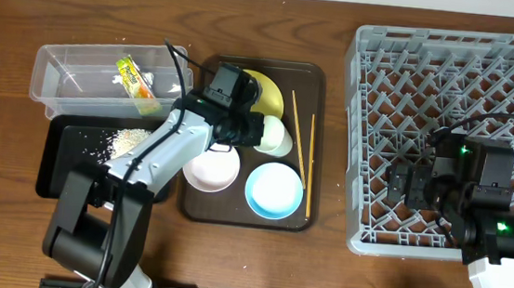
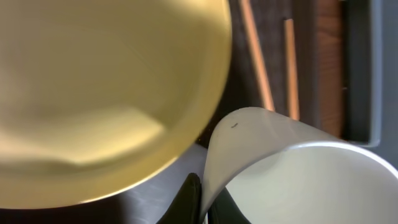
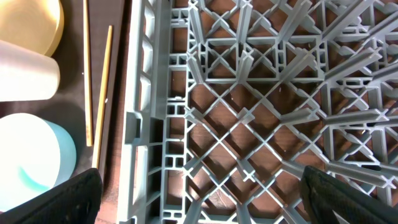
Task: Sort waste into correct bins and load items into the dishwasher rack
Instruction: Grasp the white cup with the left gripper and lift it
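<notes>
My left gripper [image 1: 242, 131] is shut on the rim of the small white cup [image 1: 274, 136], which lies tilted on the brown serving tray. In the left wrist view its fingers [image 2: 202, 200] pinch the cup wall [image 2: 292, 168] next to the yellow plate [image 2: 93, 93]. The plate [image 1: 267, 89], white bowl [image 1: 212, 170], light blue bowl [image 1: 274, 189] and two chopsticks [image 1: 300, 140] lie on that tray. The snack wrapper [image 1: 137, 79] is in the clear tub [image 1: 58, 66]. Rice scraps [image 1: 130, 139] lie in the black tray [image 1: 55, 159]. My right gripper [image 1: 410, 185] is open and empty over the grey rack [image 1: 459, 78].
The dark brown serving tray [image 1: 197, 209] sits between the bins and the rack. In the right wrist view my open fingers [image 3: 199, 193] straddle the rack's lattice [image 3: 249, 93] near its left wall, with the chopsticks [image 3: 87, 81] and blue bowl [image 3: 31, 155] beyond it.
</notes>
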